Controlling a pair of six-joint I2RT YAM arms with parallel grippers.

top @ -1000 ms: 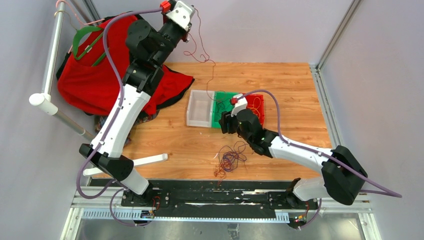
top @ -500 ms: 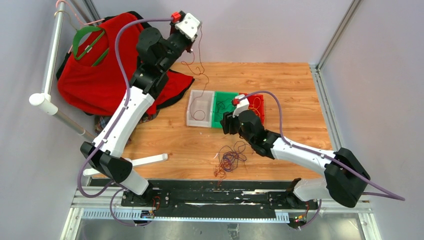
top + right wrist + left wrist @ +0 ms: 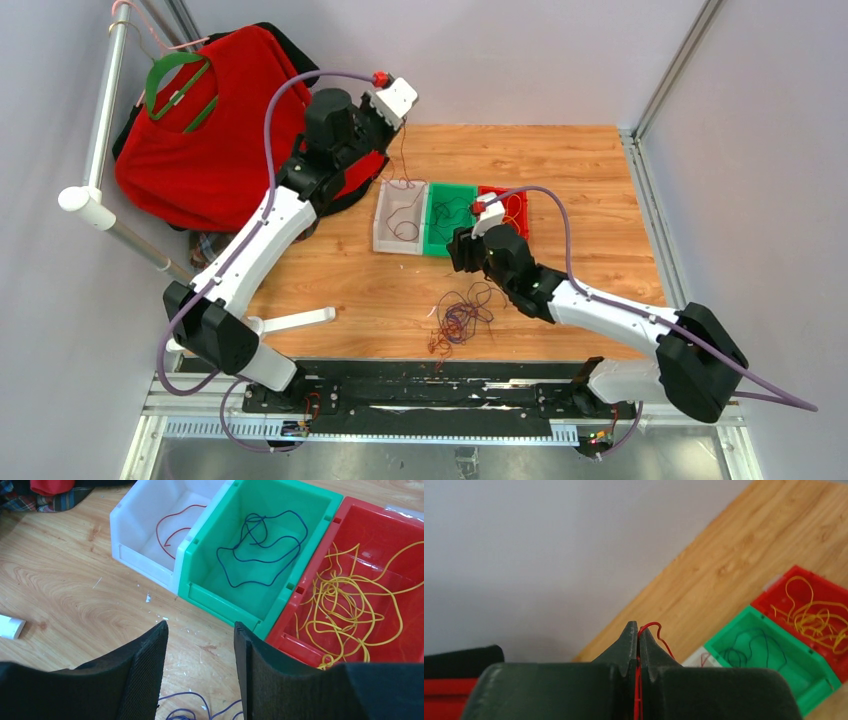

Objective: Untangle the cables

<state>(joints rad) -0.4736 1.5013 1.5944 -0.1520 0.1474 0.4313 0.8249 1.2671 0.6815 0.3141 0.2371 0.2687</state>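
My left gripper (image 3: pixel 392 118) is raised above the white bin (image 3: pixel 384 236) and is shut on a thin dark red cable (image 3: pixel 651 625) that hangs down into that bin (image 3: pixel 404 212). In the right wrist view the red cable's lower part (image 3: pixel 172 526) lies coiled in the white bin (image 3: pixel 130 517). A dark purple cable (image 3: pixel 260 545) lies in the green bin (image 3: pixel 227 597). Yellow cables (image 3: pixel 350 605) fill the red bin (image 3: pixel 295 640). A tangle of purple and red cables (image 3: pixel 458 318) lies on the table. My right gripper (image 3: pixel 200 640) is open and empty, low over the table between the bins and the tangle.
A red shirt (image 3: pixel 200 150) on a green hanger (image 3: pixel 165 85) hangs from a white rack (image 3: pixel 95 140) at the back left. A white bar (image 3: pixel 300 320) lies on the table near the left arm's base. Grey walls close the back and sides.
My left gripper has swung right and down from above the shirt towards the white bin, and the red cable now hangs into the bin. The right gripper has barely moved.
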